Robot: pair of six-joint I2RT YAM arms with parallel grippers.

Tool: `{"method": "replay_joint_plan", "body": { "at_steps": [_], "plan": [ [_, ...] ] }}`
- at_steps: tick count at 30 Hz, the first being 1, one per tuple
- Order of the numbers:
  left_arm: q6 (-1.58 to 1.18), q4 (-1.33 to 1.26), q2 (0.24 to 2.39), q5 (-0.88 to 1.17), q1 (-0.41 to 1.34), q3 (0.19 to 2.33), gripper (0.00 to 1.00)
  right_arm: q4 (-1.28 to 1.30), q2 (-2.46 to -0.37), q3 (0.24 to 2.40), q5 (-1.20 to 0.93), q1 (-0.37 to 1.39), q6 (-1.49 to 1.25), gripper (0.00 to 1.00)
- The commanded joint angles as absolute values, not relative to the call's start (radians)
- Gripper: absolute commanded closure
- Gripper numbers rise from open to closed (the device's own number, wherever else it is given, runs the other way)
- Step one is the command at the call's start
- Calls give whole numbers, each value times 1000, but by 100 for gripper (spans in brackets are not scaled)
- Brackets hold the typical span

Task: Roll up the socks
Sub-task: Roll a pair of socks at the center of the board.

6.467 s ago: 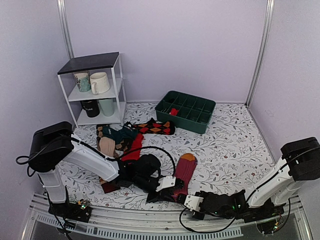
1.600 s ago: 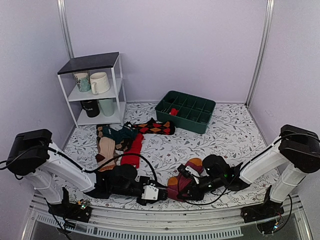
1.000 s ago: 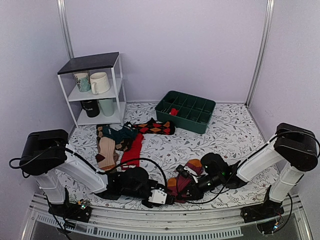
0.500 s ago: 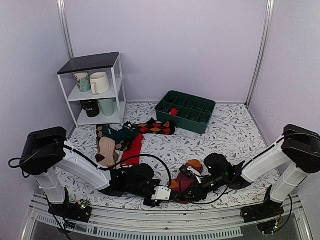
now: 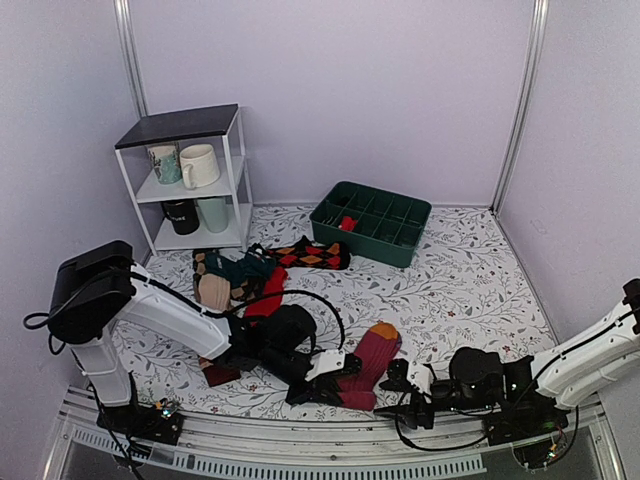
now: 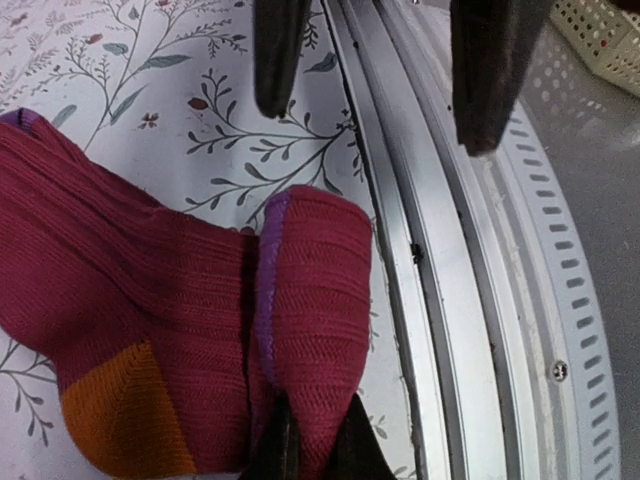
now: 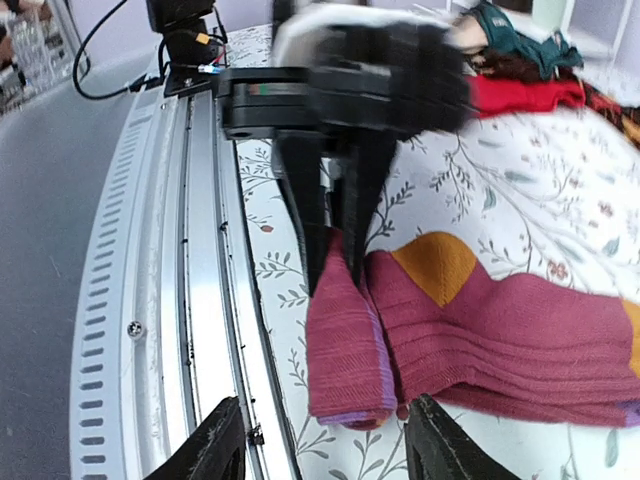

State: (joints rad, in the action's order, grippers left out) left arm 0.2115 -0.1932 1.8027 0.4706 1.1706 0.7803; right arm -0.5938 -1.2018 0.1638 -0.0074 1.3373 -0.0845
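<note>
The maroon socks [image 5: 368,358] with orange toe and heel lie stacked near the table's front edge, their purple-edged cuff end folded over into a short roll [image 6: 315,300]. My left gripper [image 5: 322,378] is shut on that roll; in the left wrist view its fingertips [image 6: 272,452] pinch the fold's near end. The right wrist view shows the same fold [image 7: 345,340], clamped from above. My right gripper [image 5: 405,402] hovers open just to the right of the fold, touching nothing, and its fingers [image 7: 205,455] straddle empty space.
A heap of other socks [image 5: 235,278], a red sock [image 5: 264,296] and an argyle sock [image 5: 312,254] lie behind the left arm. A green divided bin [image 5: 372,222] sits at the back. A white shelf with mugs [image 5: 190,180] stands back left. A metal rail [image 5: 300,442] borders the front edge.
My right gripper let go of the maroon socks, opened and rose. The left gripper closed on the folded cuff end and shifted slightly away from the edge.
</note>
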Motion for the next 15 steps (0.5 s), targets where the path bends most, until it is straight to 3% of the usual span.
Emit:
{"method": "replay_joint_plan", "body": {
  "at_steps": [1,8,15],
  "plan": [
    [157,-5,1894,538,1141,777,100,-633,-1257,192,202,1435,80,44],
    [163,-2,1913,549,1132,782,100,-586,-1474,316,267,1502,124,42],
    [167,-5,1917,548,1128,778,100,-532,-1541,354,277,1506,94,45]
  ]
}}
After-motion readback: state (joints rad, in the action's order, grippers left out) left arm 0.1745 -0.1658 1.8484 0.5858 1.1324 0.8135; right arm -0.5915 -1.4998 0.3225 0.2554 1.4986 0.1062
